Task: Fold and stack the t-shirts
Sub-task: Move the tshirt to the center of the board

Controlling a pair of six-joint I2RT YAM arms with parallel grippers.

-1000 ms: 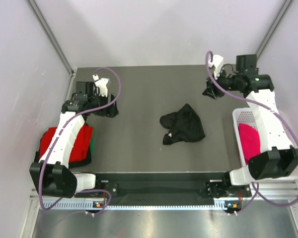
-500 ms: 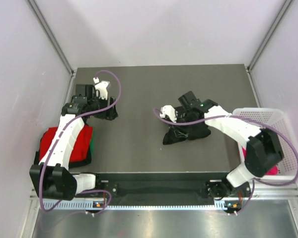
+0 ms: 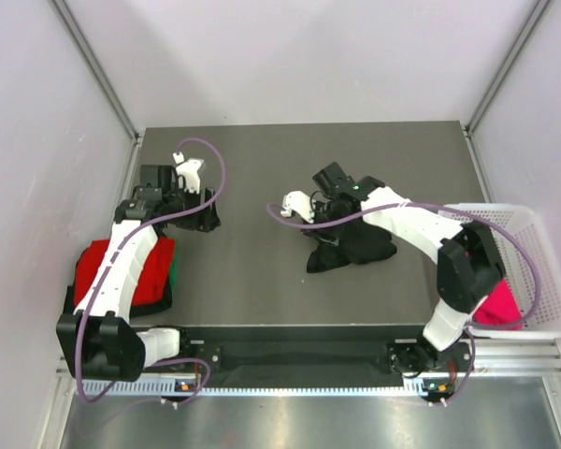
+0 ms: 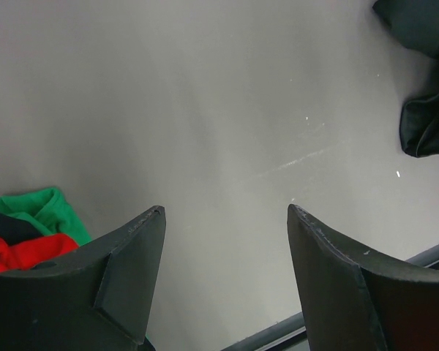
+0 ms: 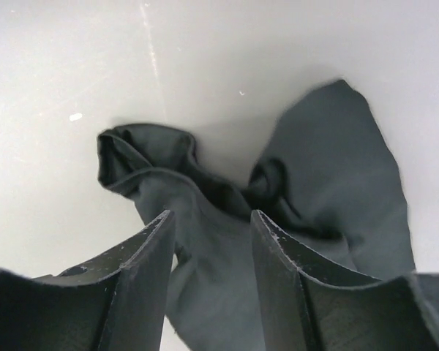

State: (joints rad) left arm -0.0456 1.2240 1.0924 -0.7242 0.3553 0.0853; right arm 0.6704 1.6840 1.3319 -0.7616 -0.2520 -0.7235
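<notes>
The black t-shirt (image 3: 355, 245) lies crumpled in the middle of the table. My right gripper (image 3: 329, 223) is open at its far-left edge; in the right wrist view its jaws (image 5: 212, 219) stand apart just over a fold of the black cloth (image 5: 329, 168), not closed on it. My left gripper (image 3: 206, 213) is open and empty over bare table at the left (image 4: 223, 212). A folded red t-shirt (image 3: 122, 269) lies on a green one (image 3: 174, 273) at the left table edge; both show in the left wrist view as green (image 4: 36, 208) and red (image 4: 22, 252). A magenta-pink t-shirt (image 3: 496, 304) lies in the basket.
A white mesh basket (image 3: 542, 234) stands at the right table edge. Grey walls close in the left, back and right. The table's front rail (image 3: 299, 355) runs between the arm bases. A corner of the black shirt shows in the left wrist view (image 4: 428, 124).
My right arm swung from the back right corner to the black shirt and edged left over it. The basket is now mostly uncovered. My left arm barely moved.
</notes>
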